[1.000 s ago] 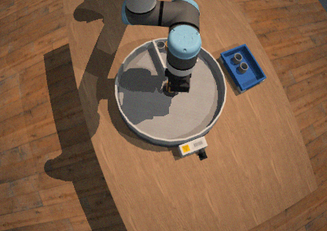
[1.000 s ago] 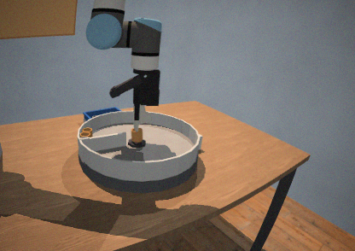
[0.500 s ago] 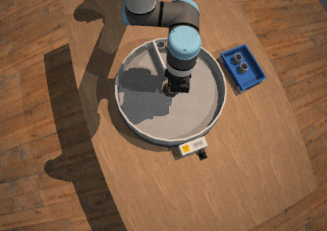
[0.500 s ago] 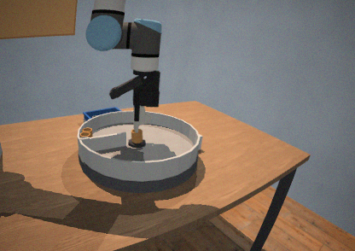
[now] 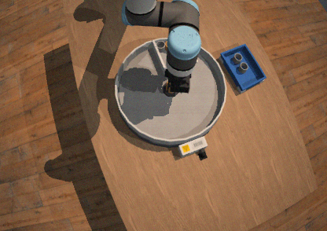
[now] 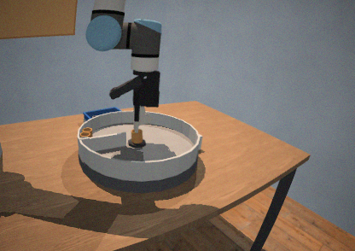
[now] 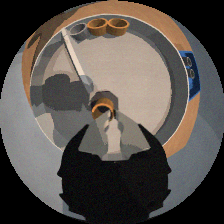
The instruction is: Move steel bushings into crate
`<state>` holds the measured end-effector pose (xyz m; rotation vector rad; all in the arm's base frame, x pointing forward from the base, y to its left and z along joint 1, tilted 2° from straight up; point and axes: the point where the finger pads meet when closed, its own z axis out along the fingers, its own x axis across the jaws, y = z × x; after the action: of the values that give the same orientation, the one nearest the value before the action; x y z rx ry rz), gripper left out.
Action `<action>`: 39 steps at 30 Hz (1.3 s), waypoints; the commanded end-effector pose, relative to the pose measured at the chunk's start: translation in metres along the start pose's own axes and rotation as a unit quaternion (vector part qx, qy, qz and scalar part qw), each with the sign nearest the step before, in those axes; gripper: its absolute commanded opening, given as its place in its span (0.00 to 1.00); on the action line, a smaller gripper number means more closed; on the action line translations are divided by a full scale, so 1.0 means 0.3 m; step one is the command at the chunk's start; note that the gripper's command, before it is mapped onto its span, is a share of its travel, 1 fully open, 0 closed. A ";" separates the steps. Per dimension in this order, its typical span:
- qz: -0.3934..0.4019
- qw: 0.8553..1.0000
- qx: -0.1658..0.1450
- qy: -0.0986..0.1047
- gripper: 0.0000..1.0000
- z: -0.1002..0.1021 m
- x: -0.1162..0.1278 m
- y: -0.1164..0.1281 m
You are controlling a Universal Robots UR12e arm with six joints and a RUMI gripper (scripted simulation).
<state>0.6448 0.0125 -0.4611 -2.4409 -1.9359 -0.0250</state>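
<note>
My gripper (image 6: pixel 136 129) is shut on an orange-brown brass bushing (image 6: pixel 136 136) at the middle of the grey turntable (image 5: pixel 169 93). The bushing is low over the turntable floor, and I cannot tell whether it touches. It also shows in the wrist view (image 7: pixel 103 107), just ahead of my fingers. One grey steel bushing (image 5: pixel 161 45) lies at the turntable's far rim, beside two more brass bushings (image 7: pixel 107 25). The blue crate (image 5: pixel 237 66) stands to the right of the turntable and holds two steel bushings (image 5: pixel 240 63).
A straight divider wall (image 5: pixel 157 57) runs from the turntable's rim towards its middle. A small white box with a yellow label (image 5: pixel 192 146) sits against the turntable's near side. The crate is close to the table's right edge.
</note>
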 end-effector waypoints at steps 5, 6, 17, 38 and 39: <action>0.000 1.000 -0.001 0.000 0.00 -0.002 0.000 0.002; 0.000 1.000 -0.001 0.000 0.00 -0.002 0.000 0.002; 0.000 1.000 -0.001 0.000 0.00 -0.002 0.000 0.002; 0.000 1.000 -0.001 0.000 0.06 -0.002 0.000 0.002; 0.000 1.000 -0.001 0.000 0.06 -0.002 0.000 0.002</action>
<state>0.6449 0.0125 -0.4611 -2.4409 -1.9359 -0.0250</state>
